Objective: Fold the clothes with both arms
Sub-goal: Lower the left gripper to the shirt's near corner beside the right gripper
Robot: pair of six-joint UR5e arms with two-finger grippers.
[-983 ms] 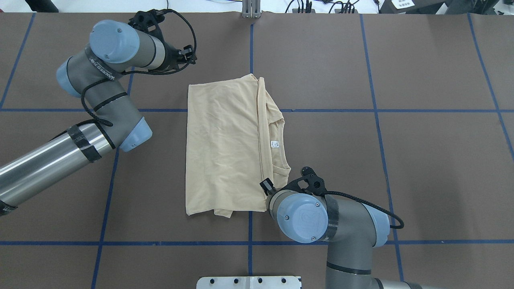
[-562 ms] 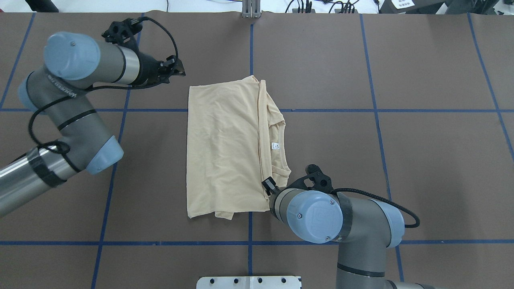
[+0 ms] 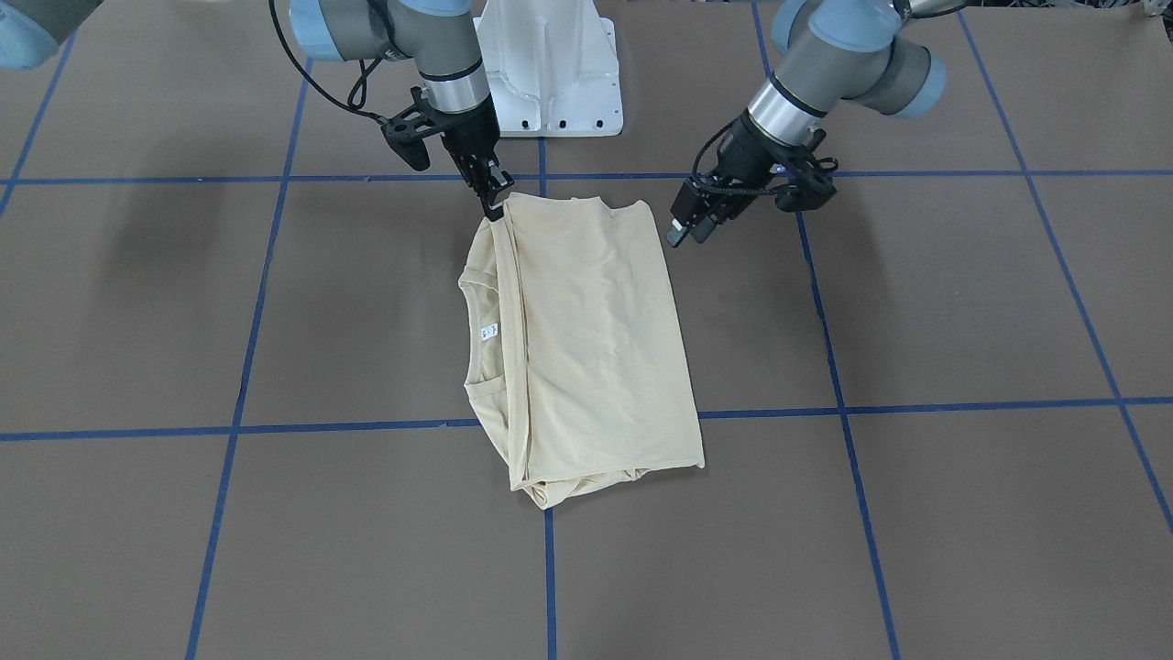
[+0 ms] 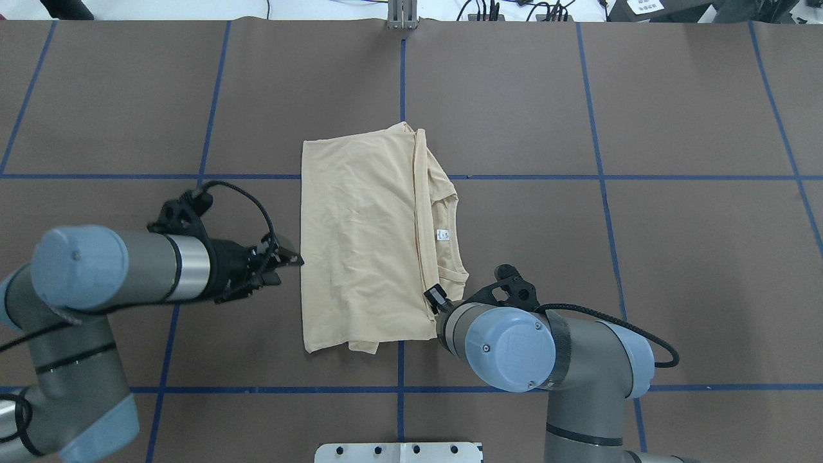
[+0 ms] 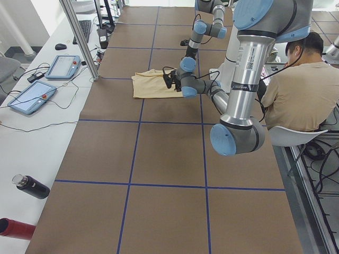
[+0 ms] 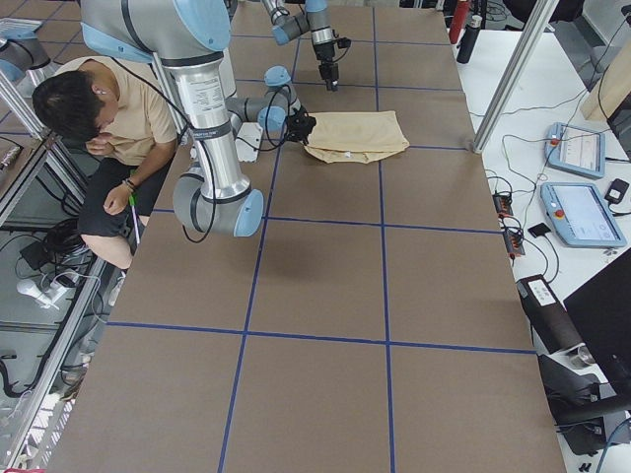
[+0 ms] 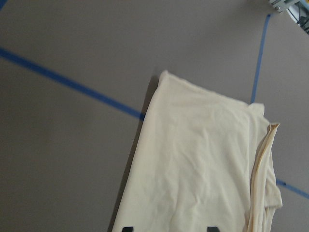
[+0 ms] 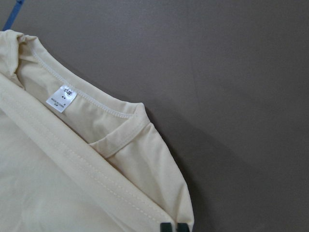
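The pale cream-yellow T-shirt (image 4: pixel 360 238) lies folded into an upright rectangle at the table's middle, with its print hidden and its white neck label (image 4: pixel 440 233) on the right. It also shows in the front view (image 3: pixel 596 339). My left gripper (image 4: pixel 289 267) hovers open just off the shirt's left edge, and its wrist view shows the shirt (image 7: pixel 193 169) between wide-apart fingertips. My right gripper (image 3: pixel 495 209) is shut on the shirt's near right corner. Its wrist view shows the fingertips (image 8: pixel 166 227) closed at the fabric edge below the label (image 8: pixel 62 98).
The white pedestal base (image 3: pixel 550 73) stands at the robot's side of the table. Blue tape lines (image 4: pixel 514 177) cross the brown table cover. A seated person (image 5: pixel 296 90) is beside the robot. Tablets (image 5: pixel 32 95) and bottles (image 5: pixel 32 186) lie on the far side bench.
My left arm has swung from the shirt's far left corner toward the robot, down along the shirt's left edge. My right gripper stays at the near right corner.
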